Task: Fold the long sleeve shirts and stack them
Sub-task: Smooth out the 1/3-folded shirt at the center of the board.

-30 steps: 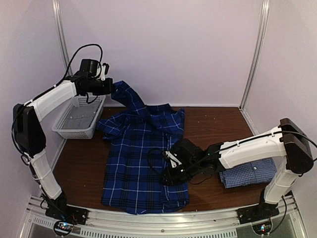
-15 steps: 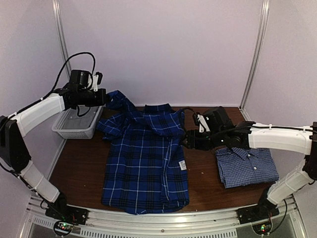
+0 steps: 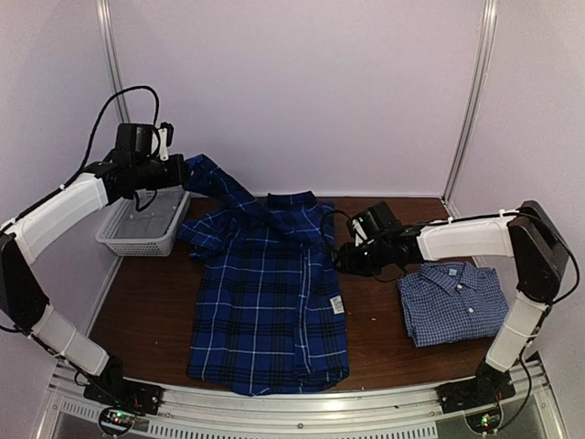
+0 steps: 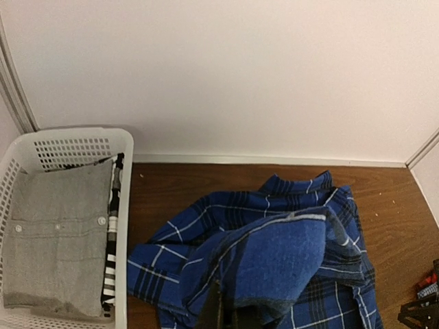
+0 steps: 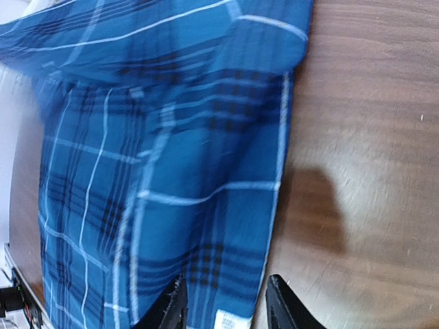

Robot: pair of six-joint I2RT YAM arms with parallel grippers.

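Had the left gripper (image 3: 180, 174) pinched tight on a sleeve of the plaid shirt (image 3: 267, 302), raised high over the far left of the table (image 3: 393, 219). Saw, from the left wrist, blue cloth bunched over the dark fingers (image 4: 218, 315) and draped down to the wood. Found a white basket (image 3: 137, 241) just left of that sleeve, in the far left corner. Noted a grey buttoned garment (image 4: 58, 226) flat inside it and a black-and-white striped piece (image 4: 113, 233) along its right wall.

Had the right gripper (image 3: 342, 261) low at the right edge of the plaid shirt, jaws partly open and holding nothing. Saw, from the right wrist, dark fingers (image 5: 171, 308) astride that edge, a white label (image 5: 226, 319) on the cloth between them and bare wood to the right.

Found the body of the plaid shirt spread flat in the middle of the table, collar far, hem at the near edge. Found the check shirt (image 3: 452, 302) folded into a neat rectangle at the near right, collar showing on top, apart from the plaid shirt and just right of the right gripper.
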